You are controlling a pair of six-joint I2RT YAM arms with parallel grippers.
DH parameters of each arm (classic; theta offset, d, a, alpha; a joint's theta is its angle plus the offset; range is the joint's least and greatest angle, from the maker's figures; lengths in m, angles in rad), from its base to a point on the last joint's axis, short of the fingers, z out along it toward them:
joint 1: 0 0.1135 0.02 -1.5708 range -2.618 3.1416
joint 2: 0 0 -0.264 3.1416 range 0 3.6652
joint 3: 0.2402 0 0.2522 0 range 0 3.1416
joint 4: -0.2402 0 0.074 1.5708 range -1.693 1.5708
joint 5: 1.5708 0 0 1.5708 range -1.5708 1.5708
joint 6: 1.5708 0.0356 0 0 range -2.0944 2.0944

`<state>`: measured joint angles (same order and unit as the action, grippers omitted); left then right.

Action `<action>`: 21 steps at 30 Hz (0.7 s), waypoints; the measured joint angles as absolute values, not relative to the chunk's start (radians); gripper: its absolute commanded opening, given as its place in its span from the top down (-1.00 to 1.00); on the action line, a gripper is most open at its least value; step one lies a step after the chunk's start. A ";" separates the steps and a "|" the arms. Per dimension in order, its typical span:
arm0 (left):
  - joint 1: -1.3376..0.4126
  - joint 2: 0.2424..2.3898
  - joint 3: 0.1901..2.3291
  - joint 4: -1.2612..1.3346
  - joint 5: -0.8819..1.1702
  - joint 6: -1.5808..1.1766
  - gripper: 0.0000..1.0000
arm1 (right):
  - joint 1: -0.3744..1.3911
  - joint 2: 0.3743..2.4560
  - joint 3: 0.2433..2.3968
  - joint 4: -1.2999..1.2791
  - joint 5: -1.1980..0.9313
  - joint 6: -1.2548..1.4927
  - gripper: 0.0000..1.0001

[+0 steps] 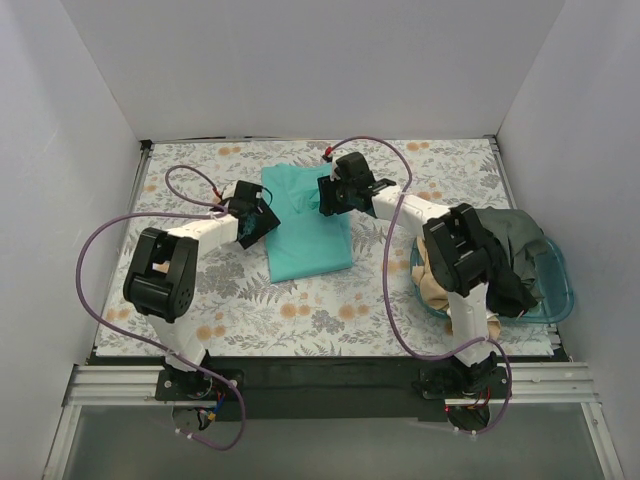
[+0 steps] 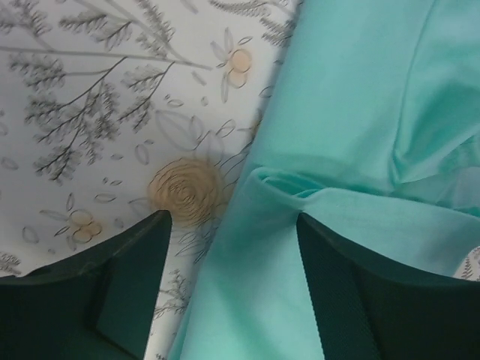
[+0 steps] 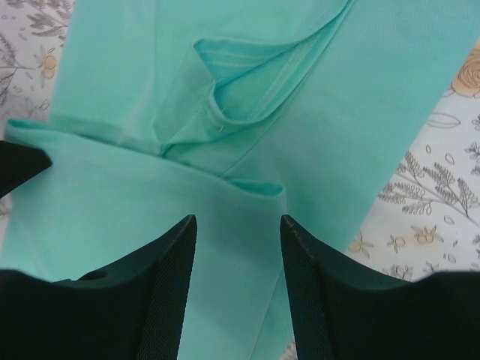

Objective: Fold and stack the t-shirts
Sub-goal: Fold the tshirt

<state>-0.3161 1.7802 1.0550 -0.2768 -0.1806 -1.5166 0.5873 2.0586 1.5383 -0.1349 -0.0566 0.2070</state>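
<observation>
Teal-green t-shirt [image 1: 308,238] lies partly folded mid-desk [image 1: 210,295], an arm on each side.
Left gripper [image 2: 232,221] at its left edge and right gripper [image 3: 238,225] over its far end both have fingers apart, holding nothing; other t-shirts [image 1: 520,238] fill the blue tub [image 1: 558,272] at right.

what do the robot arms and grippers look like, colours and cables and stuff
The left arm and right arm have white links with chunky black joint housings. A thin purple cable loops loosely along each. The left gripper and right gripper are black, and their fingers are flat tapered blades with finely ribbed inner faces.
</observation>
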 measured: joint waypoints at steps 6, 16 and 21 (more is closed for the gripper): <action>-0.311 1.839 1.103 -0.237 -0.145 -1.490 0.08 | 0.567 2.172 1.634 -0.159 -0.056 0.176 0.03; -0.310 1.846 1.106 -0.231 -0.095 -1.476 0.53 | 0.556 2.183 1.647 -0.177 -0.105 0.162 0.97; -0.310 1.821 1.105 -0.233 -0.084 -1.470 0.54 | 0.556 2.180 1.647 -0.178 -0.123 0.161 0.97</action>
